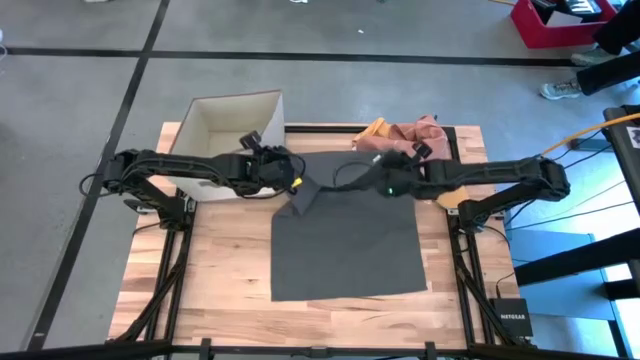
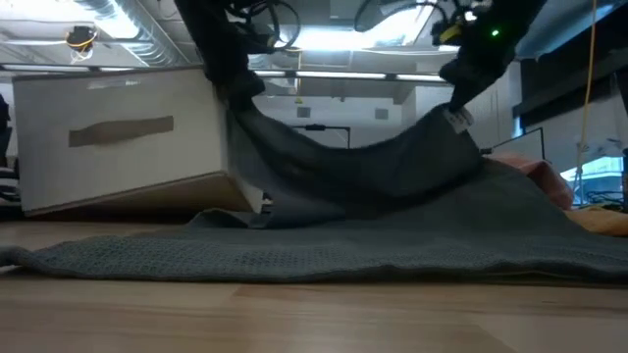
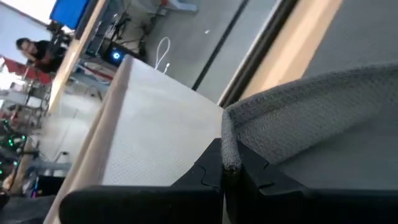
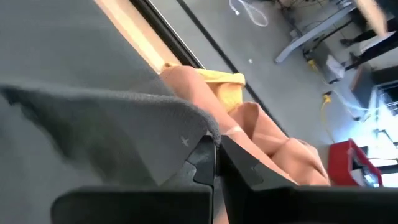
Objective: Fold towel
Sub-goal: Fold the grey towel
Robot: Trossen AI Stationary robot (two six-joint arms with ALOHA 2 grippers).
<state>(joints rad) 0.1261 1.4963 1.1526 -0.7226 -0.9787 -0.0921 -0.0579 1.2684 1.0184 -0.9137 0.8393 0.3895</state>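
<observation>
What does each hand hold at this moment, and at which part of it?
Both hold the dark grey towel. The left hand is shut on its far left corner, the right hand on its far right corner; both corners are lifted off the table.

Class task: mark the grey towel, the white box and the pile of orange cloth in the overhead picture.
grey towel (image 1: 345, 245), high view, middle of the flat part lying on the table.
white box (image 1: 215, 108), high view, its inner back wall.
orange cloth (image 1: 412, 134), high view, middle of the crumpled pile.
</observation>
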